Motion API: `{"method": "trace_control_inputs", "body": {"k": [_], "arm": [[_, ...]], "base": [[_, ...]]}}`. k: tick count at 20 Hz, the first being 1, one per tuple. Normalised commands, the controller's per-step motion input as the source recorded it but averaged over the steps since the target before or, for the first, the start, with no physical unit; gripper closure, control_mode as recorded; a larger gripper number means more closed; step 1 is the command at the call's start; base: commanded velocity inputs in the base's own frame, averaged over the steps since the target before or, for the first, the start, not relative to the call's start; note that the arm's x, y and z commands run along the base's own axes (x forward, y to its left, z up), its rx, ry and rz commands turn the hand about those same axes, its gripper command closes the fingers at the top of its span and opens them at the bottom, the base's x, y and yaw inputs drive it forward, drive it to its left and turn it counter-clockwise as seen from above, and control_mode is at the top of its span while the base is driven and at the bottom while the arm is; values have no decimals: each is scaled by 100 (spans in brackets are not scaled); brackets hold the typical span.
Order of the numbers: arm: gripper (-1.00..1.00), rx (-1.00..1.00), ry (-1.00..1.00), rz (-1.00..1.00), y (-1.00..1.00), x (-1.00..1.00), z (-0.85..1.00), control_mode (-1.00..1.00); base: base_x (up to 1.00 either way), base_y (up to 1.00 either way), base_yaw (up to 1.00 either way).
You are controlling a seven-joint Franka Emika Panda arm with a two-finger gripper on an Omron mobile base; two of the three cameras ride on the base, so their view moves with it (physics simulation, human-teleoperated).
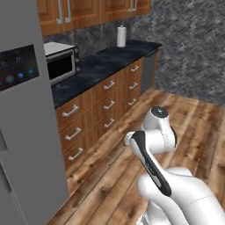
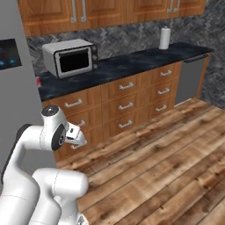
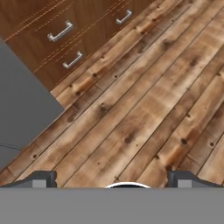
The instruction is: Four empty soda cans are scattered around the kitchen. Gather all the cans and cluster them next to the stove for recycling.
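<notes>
The right base view catches a small red soda can (image 2: 38, 81) on the dark bench (image 2: 132, 63), at its near end, tucked between the fridge (image 2: 15, 88) and the toaster oven (image 2: 69, 57). Only a sliver of the can shows past the fridge edge, so its top and whether it stands upright are hard to tell. In the left base view the fridge (image 1: 24, 110) stands in front of that end of the bench (image 1: 105, 61), while the toaster oven (image 1: 61, 63) shows partly behind it.

Both base views show a white paper towel roll (image 2: 164, 38) standing at the far end of the bench, near the corner of the stone wall, and a grey dishwasher (image 2: 190, 78) beneath it. The left base view shows the same roll (image 1: 121, 36) and a narrower slice of the dishwasher (image 1: 148, 72). Rows of wooden drawers (image 2: 125, 101) with silver handles run under the bench.

The hand view looks down at the wooden floor (image 3: 144, 109), with the lower drawers (image 3: 61, 39) at the upper left and a corner of the fridge (image 3: 22, 109) at the left. The end effector (image 3: 111, 179) is released, its two dark fingertips (image 3: 41, 178) standing wide apart near the bottom edge with only floor between them, grasping nothing. In the base views the arm is folded low over the floor, and the end effector itself is hard to make out only in the left one.
</notes>
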Motion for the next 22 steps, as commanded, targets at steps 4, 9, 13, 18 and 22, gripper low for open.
{"method": "trace_control_inputs", "body": {"k": [4,9,13,18,22], "arm": [[-100,0,0,0,0,0,0,100],[-100,0,0,0,0,0,0,100],[-100,0,0,0,0,0,0,100],[-100,0,0,0,0,0,0,100],[-100,0,0,0,0,0,0,100]], "base": [[69,-5,0],[70,-6,2],[70,-6,2],[70,-6,2],[70,-6,2]]}}
